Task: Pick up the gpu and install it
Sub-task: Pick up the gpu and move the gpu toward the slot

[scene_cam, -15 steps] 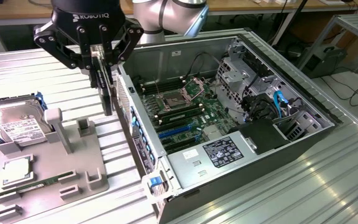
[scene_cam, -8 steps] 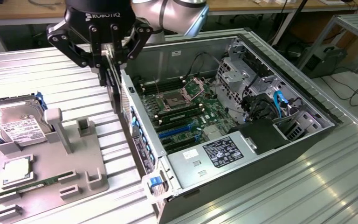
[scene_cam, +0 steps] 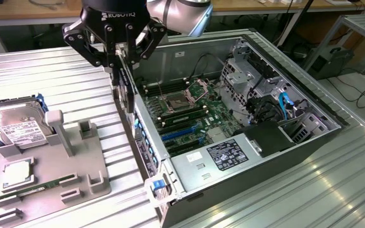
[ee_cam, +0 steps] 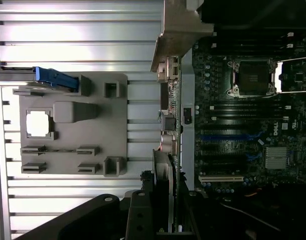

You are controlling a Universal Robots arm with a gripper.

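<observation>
The gpu (scene_cam: 125,92) is a thin black card seen edge-on, hanging straight down from my gripper (scene_cam: 120,61), which is shut on its top edge. It hovers over the wall of the open computer case (scene_cam: 169,61) on the exterior view's left, beside the motherboard (scene_cam: 195,114). In the wrist view the gpu (ee_cam: 164,175), with its silvery bracket, sticks out between my fingers (ee_cam: 137,215) above the case's rear port panel. The blue expansion slots (scene_cam: 179,134) lie just inside the wall and also appear in the wrist view as blue expansion slots (ee_cam: 228,137).
A grey parts fixture (scene_cam: 74,161) on the ribbed metal table holds a silver hard drive (scene_cam: 17,126), a processor chip (scene_cam: 17,173) and a green memory stick (scene_cam: 36,189). Inside the case are the power supply (scene_cam: 230,154), drive cages (scene_cam: 258,76) and cables (scene_cam: 284,107).
</observation>
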